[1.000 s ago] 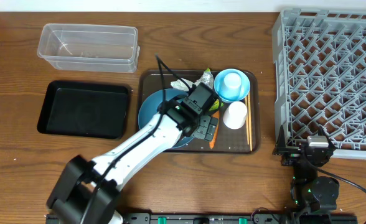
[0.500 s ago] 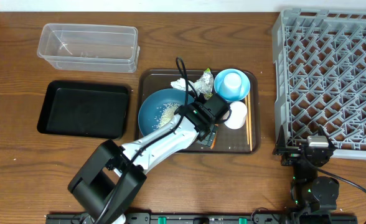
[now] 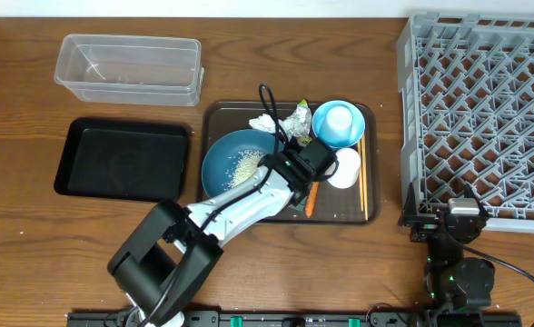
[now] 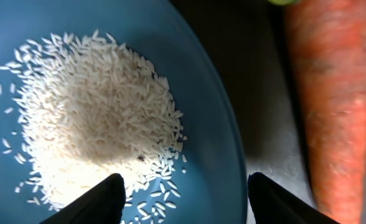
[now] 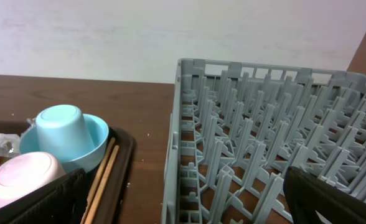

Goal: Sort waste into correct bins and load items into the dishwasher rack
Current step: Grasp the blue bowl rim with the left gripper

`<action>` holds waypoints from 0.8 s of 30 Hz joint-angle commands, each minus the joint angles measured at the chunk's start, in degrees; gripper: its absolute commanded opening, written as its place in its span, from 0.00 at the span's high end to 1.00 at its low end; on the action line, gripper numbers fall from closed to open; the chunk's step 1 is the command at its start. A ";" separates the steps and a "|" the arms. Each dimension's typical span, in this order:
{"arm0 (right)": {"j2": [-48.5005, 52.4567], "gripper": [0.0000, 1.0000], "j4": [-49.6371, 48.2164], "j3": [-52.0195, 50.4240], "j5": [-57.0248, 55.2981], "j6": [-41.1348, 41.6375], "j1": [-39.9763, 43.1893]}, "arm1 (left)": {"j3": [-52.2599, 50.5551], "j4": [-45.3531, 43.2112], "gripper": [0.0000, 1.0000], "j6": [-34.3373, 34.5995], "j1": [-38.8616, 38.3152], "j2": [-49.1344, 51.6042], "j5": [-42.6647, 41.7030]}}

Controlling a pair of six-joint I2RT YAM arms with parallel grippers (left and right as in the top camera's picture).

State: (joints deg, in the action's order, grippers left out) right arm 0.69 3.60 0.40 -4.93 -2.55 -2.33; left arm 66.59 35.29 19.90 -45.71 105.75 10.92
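Note:
The dark blue plate point(image 3: 226, 168) carries a heap of white rice point(image 4: 89, 118) and lies on the brown tray's left half. My left gripper point(image 4: 186, 202) hangs low over the plate's right rim, open, one finger over the rice and the other outside the rim. The orange carrot point(image 4: 332, 106) lies just right of it. A white tissue point(image 3: 264, 122) and a crumpled wrapper point(image 3: 299, 118) sit behind the plate. The light blue bowl point(image 3: 351, 132), white cup point(image 3: 343, 169) and chopsticks point(image 3: 362, 177) are on the tray's right. My right gripper point(image 5: 183, 202) is open, empty, by the dishwasher rack point(image 3: 485, 109).
The brown tray point(image 3: 214, 113) holds all the items. A black tray point(image 3: 122, 159) lies to its left and a clear tub point(image 3: 129, 68) stands behind that one. A light blue cup point(image 5: 58, 134) stands upside down in the bowl. The rack's near corner point(image 5: 177, 162) is close to my right gripper.
My left gripper has moved straight down over the plate's right rim, and its jaws have narrowed. The right arm is still.

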 commanded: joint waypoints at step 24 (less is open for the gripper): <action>-0.31 0.01 0.20 -0.09 -0.20 0.57 0.28 | 1.14 0.20 0.69 4.87 0.09 1.29 1.16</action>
State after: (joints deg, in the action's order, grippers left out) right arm 0.69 3.60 0.40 -4.93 -2.55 -2.33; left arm 66.59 35.46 22.02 -45.71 106.74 10.92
